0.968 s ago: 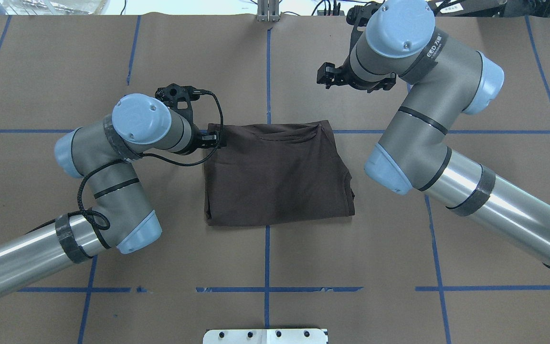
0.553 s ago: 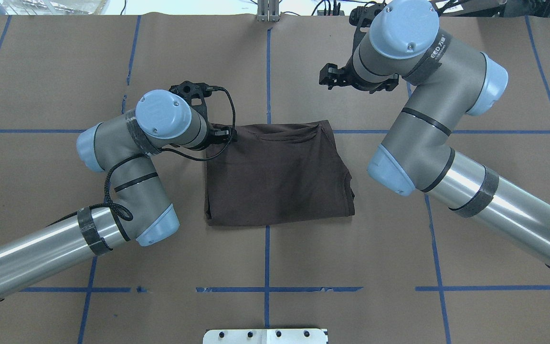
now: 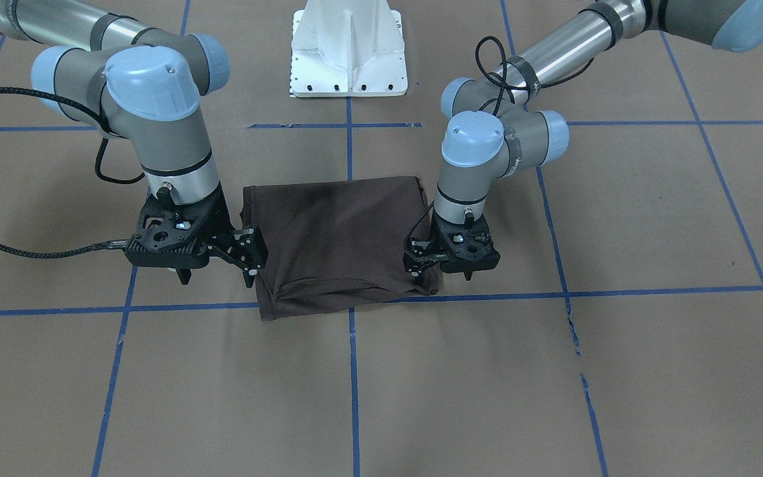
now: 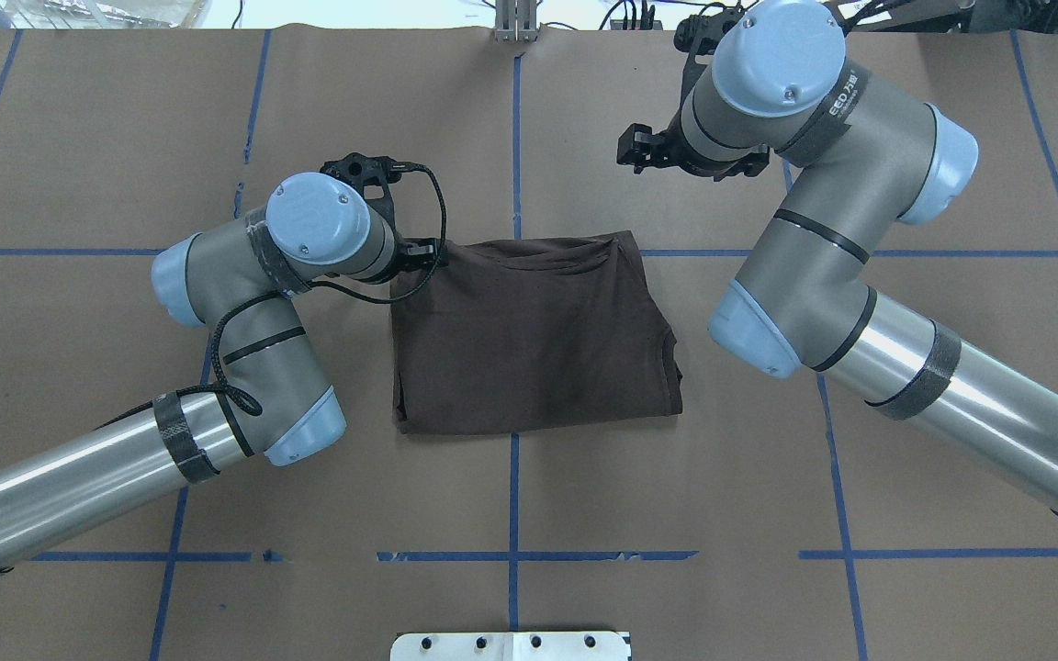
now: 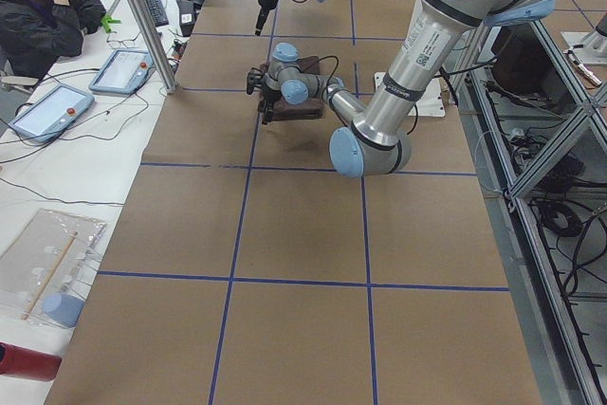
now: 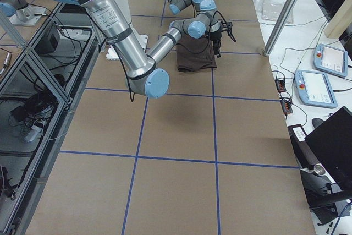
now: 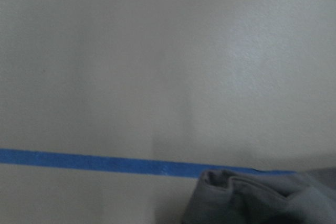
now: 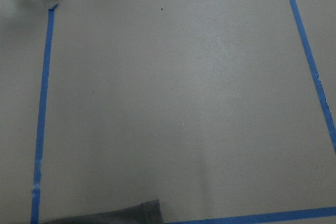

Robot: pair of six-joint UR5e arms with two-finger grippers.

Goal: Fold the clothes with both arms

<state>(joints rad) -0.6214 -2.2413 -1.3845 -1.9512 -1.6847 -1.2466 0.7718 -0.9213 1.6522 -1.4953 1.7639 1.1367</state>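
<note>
Dark brown-grey T-shirt (image 4: 529, 340) lies folded into a rough rectangle near the middle of the bench (image 4: 676, 496), flat on brown paper and across the blue tape lines (image 4: 512, 496) of the grid. Clock directions below are from the overhead view, 12 o'clock pointing away from the robot. Left tool (image 4: 426, 249) sits low at the shirt's 11 o'clock corner, right at the edge of the fabric. Its wrist camera shows that bunched corner close up beside a tape line, but no fingers, though the jaws are parted, not pinching cloth. Right tool (image 4: 626, 150) is at about 1 o'clock from the shirt, raised off the bench and clear of the fabric. Its jaws stand apart with nothing between them, and its wrist camera looks down on bare paper with only a shirt corner at the lower edge of the frame. White base pedestal (image 3: 348, 46) is at 6 o'clock. A seated person (image 5: 43, 16) is off the bench's far side, seen in the left side view.
</note>
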